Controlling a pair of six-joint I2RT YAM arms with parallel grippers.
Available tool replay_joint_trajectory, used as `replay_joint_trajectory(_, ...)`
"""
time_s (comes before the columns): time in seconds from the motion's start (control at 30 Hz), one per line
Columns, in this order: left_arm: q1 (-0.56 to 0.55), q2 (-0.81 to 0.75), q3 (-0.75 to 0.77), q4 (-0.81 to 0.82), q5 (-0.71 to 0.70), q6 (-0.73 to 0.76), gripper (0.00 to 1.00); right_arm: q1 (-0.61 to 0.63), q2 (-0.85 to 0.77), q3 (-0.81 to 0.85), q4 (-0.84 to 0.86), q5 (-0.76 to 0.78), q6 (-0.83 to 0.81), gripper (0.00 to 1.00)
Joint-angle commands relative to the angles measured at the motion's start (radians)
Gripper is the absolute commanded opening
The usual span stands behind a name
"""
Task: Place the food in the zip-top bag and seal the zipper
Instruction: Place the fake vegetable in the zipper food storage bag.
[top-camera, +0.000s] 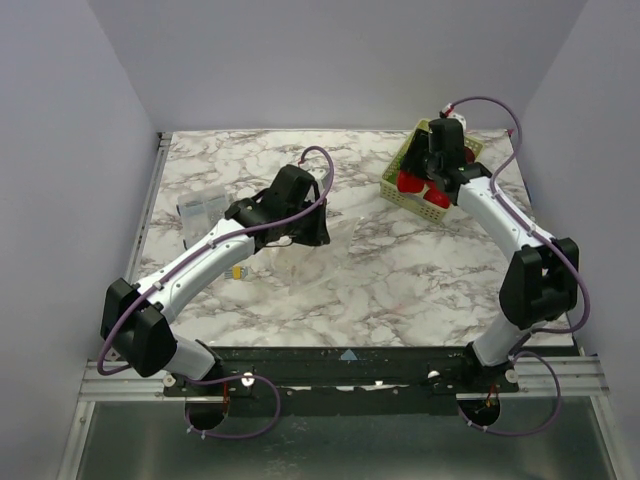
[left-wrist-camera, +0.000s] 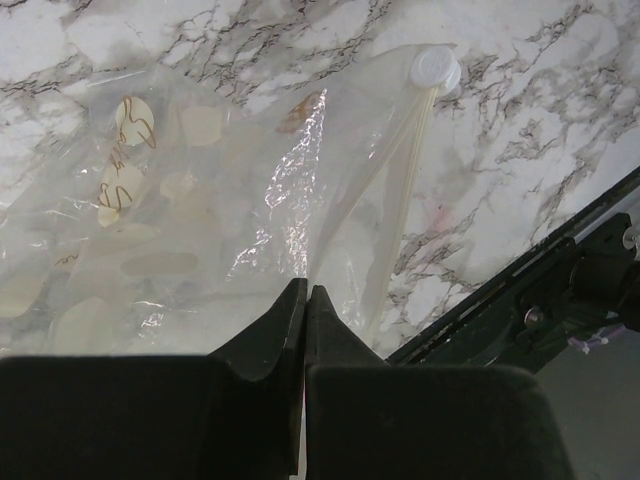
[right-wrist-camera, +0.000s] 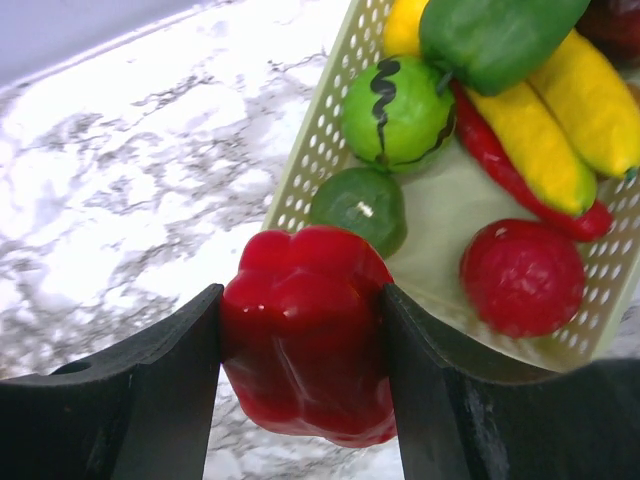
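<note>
My right gripper (right-wrist-camera: 300, 292) is shut on a glossy red pepper (right-wrist-camera: 305, 335), held at the near-left edge of the pale-green basket (right-wrist-camera: 310, 170); in the top view it (top-camera: 425, 185) is over the basket at the back right. In the basket lie a striped green ball (right-wrist-camera: 397, 112), a green lime (right-wrist-camera: 360, 205), a red round piece (right-wrist-camera: 522, 277), yellow pieces (right-wrist-camera: 535, 140), a red chili (right-wrist-camera: 500, 165) and a green pepper (right-wrist-camera: 495, 35). My left gripper (left-wrist-camera: 306, 292) is shut on the edge of the clear zip-top bag (left-wrist-camera: 200, 200). Its zipper strip (left-wrist-camera: 405, 190) ends at a white slider (left-wrist-camera: 435, 70).
The basket (top-camera: 398, 165) stands at the back right of the marble table. A clear plastic thing (top-camera: 203, 210) lies at the left, and a small yellow bit (top-camera: 237, 270) sits by the left arm. The table's dark front edge (left-wrist-camera: 520, 270) runs close to the bag.
</note>
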Motion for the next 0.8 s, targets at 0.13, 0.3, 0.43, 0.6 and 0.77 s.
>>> replay_joint_trajectory(0.13, 0.003, -0.032, -0.013, 0.019, 0.025, 0.0, 0.0, 0.001, -0.17, -0.151, 0.119, -0.263, 0.276, 0.01)
replay_joint_trajectory(0.3, 0.002, -0.027, -0.012, 0.017, 0.023, 0.0, 0.0, 0.0, -0.307, -0.362, 0.309, -0.43, 0.457, 0.01)
replay_joint_trajectory(0.43, 0.003, -0.032, -0.013, 0.013, 0.01, 0.0, 0.0, 0.001, -0.439, -0.563, 0.486, -0.536, 0.641, 0.01)
replay_joint_trajectory(0.6, 0.004, -0.035, -0.009, 0.007, -0.009, 0.004, 0.0, 0.003, -0.644, -0.827, 0.66, -0.605, 0.885, 0.01)
replay_joint_trajectory(0.77, 0.005, -0.041, -0.005, 0.009, -0.004, 0.007, 0.0, 0.032, -0.843, -0.965, 0.635, -0.541, 1.017, 0.01)
